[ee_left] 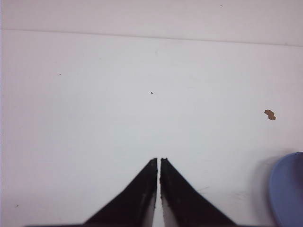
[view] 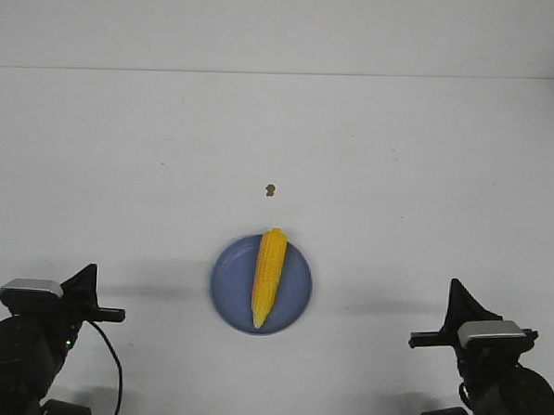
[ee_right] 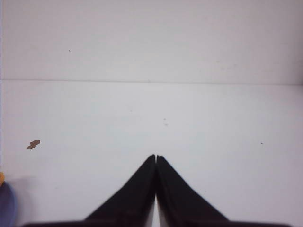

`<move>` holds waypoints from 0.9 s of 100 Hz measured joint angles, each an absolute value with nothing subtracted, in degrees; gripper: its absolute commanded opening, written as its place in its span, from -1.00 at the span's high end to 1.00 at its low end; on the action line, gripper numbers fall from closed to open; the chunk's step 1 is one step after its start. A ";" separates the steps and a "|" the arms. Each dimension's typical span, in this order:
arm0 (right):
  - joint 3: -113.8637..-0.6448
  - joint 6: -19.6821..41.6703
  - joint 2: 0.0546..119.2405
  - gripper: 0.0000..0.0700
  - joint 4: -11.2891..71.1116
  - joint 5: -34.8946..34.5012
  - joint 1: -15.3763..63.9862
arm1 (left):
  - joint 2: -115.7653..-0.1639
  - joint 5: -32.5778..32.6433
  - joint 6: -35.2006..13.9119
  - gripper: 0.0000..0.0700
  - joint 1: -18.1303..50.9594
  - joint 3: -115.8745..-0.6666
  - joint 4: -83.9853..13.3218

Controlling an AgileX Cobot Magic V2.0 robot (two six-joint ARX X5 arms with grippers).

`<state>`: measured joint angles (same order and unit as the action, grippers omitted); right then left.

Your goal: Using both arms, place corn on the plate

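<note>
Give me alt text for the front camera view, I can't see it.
A yellow corn lies lengthwise on a round blue plate near the front middle of a white table. The left gripper and right gripper sit apart at the lower corners, fingers shut and empty. A small brown speck lies beyond the plate.

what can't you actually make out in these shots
- Plate: in the left wrist view the picture edge cuts it to a blue sliver; the right wrist view shows even less.
- Corn: whole in the front view; only a yellow speck at the right wrist view's edge.
- Brown speck: too small in every view to identify.
- Left gripper and right gripper: arm bases cut off by the front view's bottom edge.
</note>
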<state>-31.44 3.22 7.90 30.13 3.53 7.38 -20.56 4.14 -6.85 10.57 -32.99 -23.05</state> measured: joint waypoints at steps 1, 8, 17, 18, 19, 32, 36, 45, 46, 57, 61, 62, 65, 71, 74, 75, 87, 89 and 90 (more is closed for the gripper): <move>-31.44 3.22 7.90 1.00 30.13 3.53 7.38 | -20.56 4.12 -6.85 0.97 10.57 -32.99 -23.05; -31.44 3.22 7.90 1.00 30.11 3.53 7.38 | -20.56 4.14 -6.85 0.97 10.57 -32.97 -23.05; -31.44 3.22 7.90 1.00 30.11 3.53 7.38 | -20.56 4.14 -6.85 0.97 10.57 -32.99 -23.05; -31.46 3.22 7.90 1.00 30.11 3.53 7.38 | -20.56 4.12 -6.85 0.97 10.57 -32.97 -23.05; -31.44 3.22 7.90 1.00 30.11 3.53 7.38 | -20.56 4.14 -6.85 0.97 10.57 -32.99 -23.05; -31.44 3.22 7.90 1.00 30.11 3.53 7.38 | -20.56 4.12 -6.85 0.97 10.57 -32.99 -23.05; -31.44 3.22 7.90 1.00 30.11 3.53 7.38 | -20.56 4.14 -6.85 0.97 10.57 -32.97 -23.05; -31.44 3.22 7.90 1.00 30.11 3.53 7.38 | -20.56 4.14 -6.85 0.97 10.57 -32.99 -23.05; -31.44 3.22 7.90 1.00 30.11 3.53 7.38 | -20.56 4.12 -6.85 0.97 10.57 -32.99 -23.05; -31.44 3.22 7.90 1.00 30.13 3.53 7.38 | -20.32 4.38 -6.55 0.97 10.57 -32.97 -22.70; -31.44 3.22 7.90 1.00 30.13 3.53 7.38 | -20.18 4.56 -6.33 0.97 10.57 -32.99 -21.78; -31.46 3.22 7.90 1.00 30.11 3.53 7.38 | -20.18 4.60 -6.28 0.97 10.57 -32.99 -21.45; -31.46 3.22 7.90 1.00 30.11 3.53 7.38 | -20.16 4.60 -6.09 0.97 10.57 -32.99 -20.16; -31.44 3.22 7.90 1.00 30.11 3.53 7.38 | -19.92 4.60 -5.80 0.97 10.57 -32.97 -17.61; -31.44 3.22 7.90 1.00 30.11 3.53 7.38 | -19.75 4.60 -5.63 0.97 10.57 -32.97 -16.34; -31.44 3.22 7.90 1.00 30.11 3.53 7.38 | -19.73 4.60 -5.61 0.97 10.57 -32.97 -15.90; -31.44 3.22 7.90 1.00 30.11 3.53 7.38 | -18.39 4.60 -5.45 0.97 10.57 -31.70 -10.94; -31.44 3.22 7.90 1.00 30.09 3.53 7.38 | -18.04 4.60 -5.45 0.97 10.57 -31.24 -10.26; -31.44 3.22 7.90 1.00 30.09 3.53 7.38 | -17.87 4.60 -5.45 0.97 10.55 -30.96 -9.91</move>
<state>-31.44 3.22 7.90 30.09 3.53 7.38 -17.87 4.60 -5.45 10.55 -30.96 -9.91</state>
